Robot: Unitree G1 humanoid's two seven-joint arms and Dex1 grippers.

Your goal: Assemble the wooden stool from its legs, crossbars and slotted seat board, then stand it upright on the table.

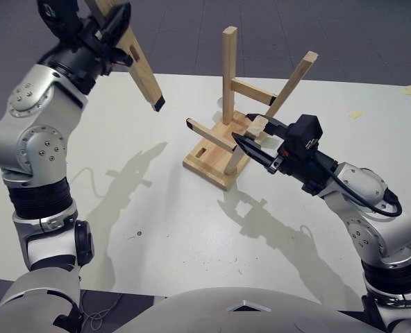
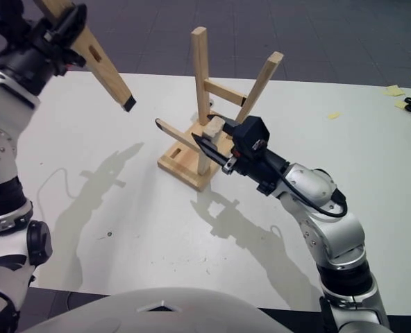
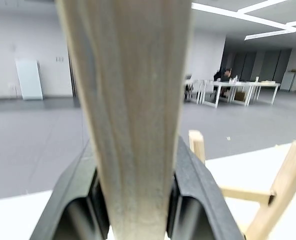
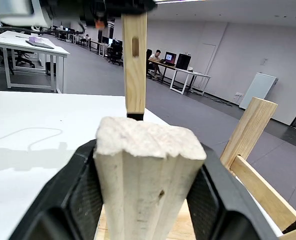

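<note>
Stool (image 1: 235, 133) is half built: three legs (image 1: 229, 69) and two crossbars (image 1: 253, 91) stand on the seat board (image 1: 204, 161). The left gripper (image 1: 112, 28) pinches another leg (image 1: 141, 73) aloft, and the right gripper (image 1: 257, 140) clamps a wooden piece (image 4: 148, 170) at the board.

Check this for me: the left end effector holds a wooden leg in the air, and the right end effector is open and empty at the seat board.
Not quite: the right end effector is shut on a wooden piece, as the right wrist view shows. The left end effector does hold a wooden leg in the air, the right at the seat board.
</note>
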